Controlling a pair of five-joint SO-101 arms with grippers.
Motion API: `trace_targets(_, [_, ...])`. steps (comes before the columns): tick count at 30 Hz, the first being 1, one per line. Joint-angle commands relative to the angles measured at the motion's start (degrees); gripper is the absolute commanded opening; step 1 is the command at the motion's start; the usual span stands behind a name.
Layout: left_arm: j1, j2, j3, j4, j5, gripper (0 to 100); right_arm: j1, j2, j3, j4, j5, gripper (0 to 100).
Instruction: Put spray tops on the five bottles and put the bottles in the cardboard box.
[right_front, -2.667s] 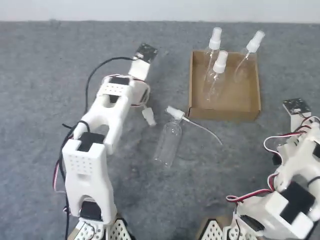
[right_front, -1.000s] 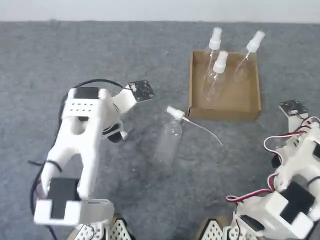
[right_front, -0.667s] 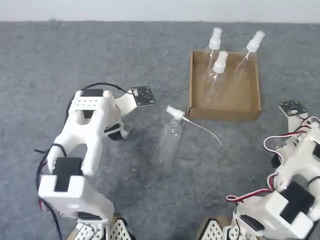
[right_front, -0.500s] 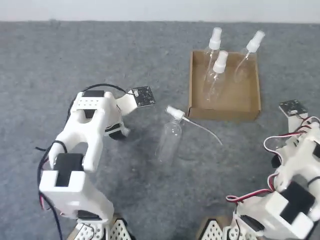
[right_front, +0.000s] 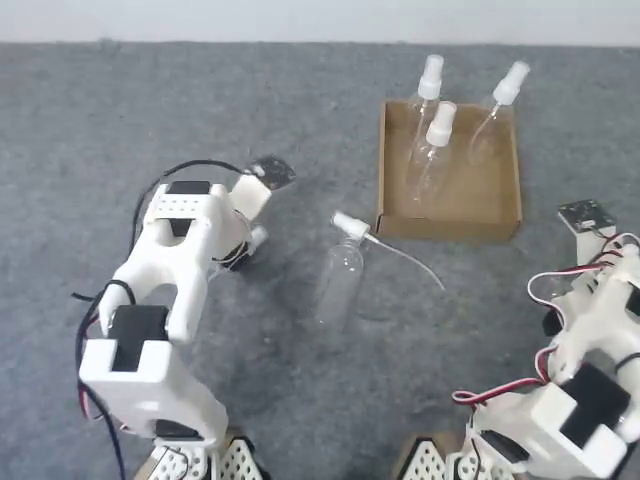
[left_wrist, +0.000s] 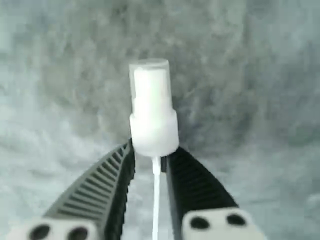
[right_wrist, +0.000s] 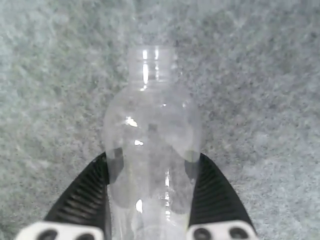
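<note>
The bottle (right_wrist: 152, 145) is clear glossy plastic, the spray top (left_wrist: 152, 120) matt, the carpet (right_front: 100, 120) rough.

There are five clear bottles. Three bottles (right_front: 428, 168) are in the single cardboard box (right_front: 450, 229) at the back, just right of centre. A fourth bottle (right_front: 337, 280) lies uncapped on the grey carpet in the middle. A fifth bottle (right_wrist: 152, 135), also uncapped, is in the right gripper (right_wrist: 152, 160).

There are five white spray tops. Three spray tops (right_front: 440, 122) are fitted on the boxed bottles, one spray top (right_front: 350, 226) lies loose just beyond the middle bottle, and one spray top (left_wrist: 152, 117) is in the left gripper (left_wrist: 151, 150).

There are two robot arms, a left arm (right_front: 175, 260) and a right arm (right_front: 590, 350).
</note>
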Motion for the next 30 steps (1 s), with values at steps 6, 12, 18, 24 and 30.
trace_targets(6, [-0.1,-3.5,-5.8,7.0,14.6,11,0.6,-0.9,-3.6,0.6,0.6,0.6])
trace_targets(12, [1.0,-9.1,-12.6,11.3,14.5,20,0.5,-0.9,-3.6,0.6,0.6,0.6])
trace_targets(18, [5.9,-3.5,-15.1,5.4,14.3,20,0.6,-0.9,-3.6,0.7,0.6,0.6])
trace_targets(24, [4.5,7.1,-19.1,1.1,13.6,17,1.5,-0.9,-3.6,0.7,0.7,0.6])
trace_targets(30, [2.5,12.6,-21.1,1.3,11.5,16,1.5,-0.9,-3.6,0.4,0.7,0.6])
